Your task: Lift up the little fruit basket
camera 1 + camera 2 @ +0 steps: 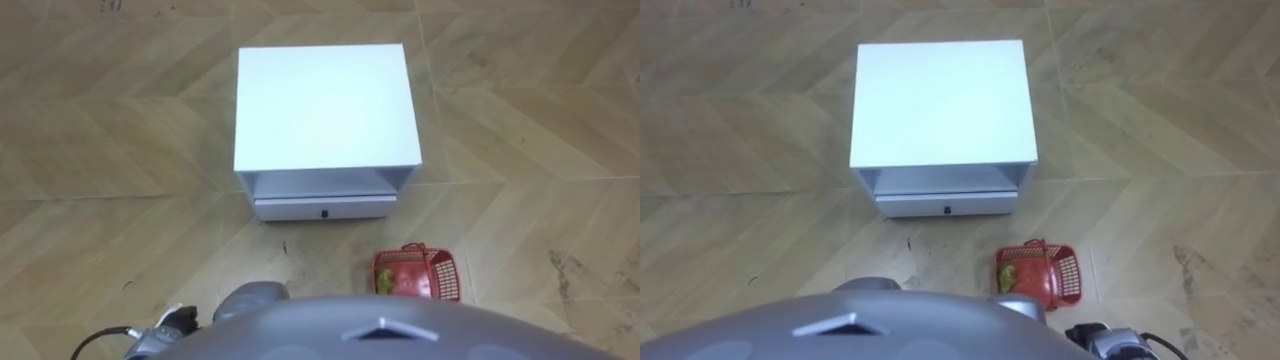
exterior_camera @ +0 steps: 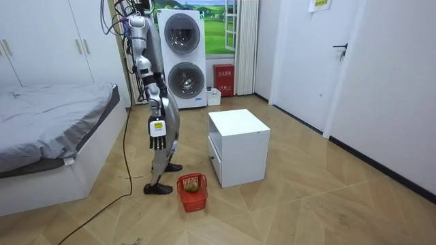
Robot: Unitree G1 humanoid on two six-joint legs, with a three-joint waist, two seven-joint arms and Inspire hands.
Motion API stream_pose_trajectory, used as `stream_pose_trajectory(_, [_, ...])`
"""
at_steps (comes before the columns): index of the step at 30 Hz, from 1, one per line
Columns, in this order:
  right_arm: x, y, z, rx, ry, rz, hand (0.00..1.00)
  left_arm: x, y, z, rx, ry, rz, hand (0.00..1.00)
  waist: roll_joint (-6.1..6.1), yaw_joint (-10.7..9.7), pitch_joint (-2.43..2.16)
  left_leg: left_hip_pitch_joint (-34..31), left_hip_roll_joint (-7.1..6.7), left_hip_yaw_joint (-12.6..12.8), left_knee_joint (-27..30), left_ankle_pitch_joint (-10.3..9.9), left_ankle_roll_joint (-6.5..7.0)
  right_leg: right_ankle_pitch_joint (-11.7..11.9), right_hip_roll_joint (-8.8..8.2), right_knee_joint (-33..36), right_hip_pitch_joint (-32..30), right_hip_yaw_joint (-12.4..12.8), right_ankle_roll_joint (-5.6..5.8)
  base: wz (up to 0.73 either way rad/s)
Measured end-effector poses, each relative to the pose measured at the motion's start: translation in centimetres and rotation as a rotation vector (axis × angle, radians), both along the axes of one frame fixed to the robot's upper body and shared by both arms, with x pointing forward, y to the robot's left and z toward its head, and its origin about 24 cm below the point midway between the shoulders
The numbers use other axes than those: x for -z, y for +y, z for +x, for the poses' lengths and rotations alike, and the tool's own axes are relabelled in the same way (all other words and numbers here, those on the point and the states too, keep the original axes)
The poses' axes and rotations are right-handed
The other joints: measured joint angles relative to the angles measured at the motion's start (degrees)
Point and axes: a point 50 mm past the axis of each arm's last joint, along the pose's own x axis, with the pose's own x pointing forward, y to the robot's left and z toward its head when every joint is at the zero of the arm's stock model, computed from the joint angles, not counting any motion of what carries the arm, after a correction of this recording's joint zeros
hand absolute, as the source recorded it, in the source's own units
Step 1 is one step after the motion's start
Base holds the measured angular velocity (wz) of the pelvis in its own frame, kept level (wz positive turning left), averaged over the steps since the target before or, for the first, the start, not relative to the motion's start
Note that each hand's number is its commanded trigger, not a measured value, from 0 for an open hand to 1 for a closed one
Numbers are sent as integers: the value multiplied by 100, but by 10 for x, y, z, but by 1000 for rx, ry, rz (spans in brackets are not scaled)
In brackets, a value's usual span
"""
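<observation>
Red fruit basket, long axis crosswise

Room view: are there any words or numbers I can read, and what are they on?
No text can be read.
Sign at the room view's upper right: too small to read.
Red box beside the washing machines: print too blurred.
Tag on the right hand: too small.
Fruit basket and white cabinet: no print visible.
</observation>
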Motion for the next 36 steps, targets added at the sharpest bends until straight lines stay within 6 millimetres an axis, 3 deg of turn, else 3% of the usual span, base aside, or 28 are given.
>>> stream_pose_trajectory(3, [0, -1, 0, 12, -6, -3, 0, -1, 6, -3, -44, -10, 11, 0, -2, 29, -10, -38, -61, 24, -5, 24, 106, 2, -138, 474, -284, -4, 5, -3])
stream_pose_trajectory(6, [-1, -1, 10, 20, -36, -14, 0, -2, 11, -3, -62, -20, 10, 0, 17, 69, -39, -196, -71, 166, -28, 58, 253, 43, -348, 1255, -753, 41, 88, -6])
stream_pose_trajectory(7, [-1, -2, 12, 18, -47, -21, 0, -2, 13, -5, -67, -17, 13, 0, -15, 61, -39, -227, -115, 236, 13, 46, 295, 91, -490, 2010, -859, 46, 53, -10])
stream_pose_trajectory(8, [-1, -4, 15, 16, -58, -37, 0, -2, 14, -9, -73, -12, 13, 0, -55, 127, -67, -257, -147, 336, 39, 37, 321, 145, -633, 2689, -820, 136, 49, -15])
stream_pose_trajectory(10, [-3, -7, 29, 31, -113, -59, 0, -3, 15, -8, -72, -21, 13, 0, -77, 231, -67, -516, -164, 403, 179, 39, 331, 252, -766, 3157, -666, 281, 27, -21])
stream_pose_trajectory(12, [-5, -11, 45, 15, -155, -91, 0, -5, 20, 5, -60, -59, 20, 0, -157, 269, -84, -1033, -174, 402, 503, 48, 342, 362, -858, 3079, -496, 281, 60, 6])
stream_pose_trajectory(14, [-12, -19, 72, 65, -246, -122, 0, -9, 28, 28, -71, -120, 36, 0, -219, 345, -27, -1921, -165, 418, 1069, 52, 335, 501, -869, 2630, -410, 343, 124, 9])
stream_pose_trajectory(16, [-18, -20, 101, 104, -352, -127, 0, -13, 33, 49, -68, -174, 50, 0, -267, 343, -10, -2678, -163, 433, 1611, 62, 312, 487, -845, 2120, -380, 332, 147, 11])
stream_pose_trajectory(17, [-25, -20, 125, 112, -433, -131, 0, -16, 31, 65, -51, -214, 59, 0, -210, 353, 29, -3163, -104, 427, 2025, 53, 279, -203, -760, 1945, -411, 331, 346, 13])
stream_pose_trajectory(18, [-28, -20, 134, 114, -466, -132, 0, -16, 31, 71, -53, -231, 60, 0, -179, 362, 46, -3364, -69, 414, 2216, 37, 239, -484, -709, 1962, -470, 332, 355, 15])
stream_pose_trajectory(20, [-37, -14, 162, 141, -561, -121, 0, -20, 30, 87, -55, -284, 60, 0, -207, 363, 44, -4053, -68, 359, 2793, -46, 123, -1373, -728, 2765, -1040, 278, 289, 23])
stream_pose_trajectory(23, [-45, -8, 184, 189, -642, -116, 0, -21, 30, 94, -48, -292, 75, 0, -326, 365, 79, -4689, -82, 369, 3528, -171, 89, -1959, -903, 4158, -1751, 182, 247, 28])
stream_pose_trajectory(27, [-55, -15, 197, 232, -743, -176, 0, -18, 32, 83, -81, -266, 101, 0, -354, 345, 87, -5372, -109, 502, 4654, -550, 146, -2047, -1174, 6146, -2519, 333, 235, 25])
stream_pose_trajectory(29, [-61, -20, 204, 318, -803, -211, 0, -18, 32, 84, -93, -294, 119, 0, -417, 225, 132, -5722, -125, 841, 5276, -783, 208, -2047, -1445, 7240, -2848, 521, 235, 54])
stream_pose_trajectory(31, [-68, -23, 210, 343, -857, -240, 0, -19, 31, 86, -112, -324, 130, 0, -430, 76, 147, -5969, -185, 1083, 5617, -881, 192, -2045, -1576, 7867, -3039, 736, 229, 65])
stream_pose_trajectory(33, [-74, -26, 216, 344, -903, -265, 0, -19, 31, 86, -126, -351, 141, 0, -408, -43, 172, -6195, -174, 1222, 6133, -1116, -269, -2048, -1802, 8357, -3194, 864, 222, 20])
stream_pose_trajectory(34, [-78, -27, 220, 341, -927, -270, 0, -16, 30, 74, -145, -330, 148, 0, -311, 26, 188, -6261, -201, 906, 6766, -1423, -320, -2046, -1885, 8748, -3290, 960, 222, -82])
stream_pose_trajectory(35, [-84, -27, 226, 338, -968, -273, 0, -14, 32, 61, -154, -303, 161, 0, -154, 140, 152, -6337, -226, 926, 7212, -1763, 166, -2050, -1980, 9248, -3423, 1127, 230, -102])
stream_pose_trajectory(36, [-86, -25, 228, 339, -985, -274, 0, -13, 34, 55, -167, -299, 170, 0, -186, 202, 139, -6399, -320, 991, 7358, -1823, 266, -2071, -2057, 9466, -3451, 1243, 266, -53])
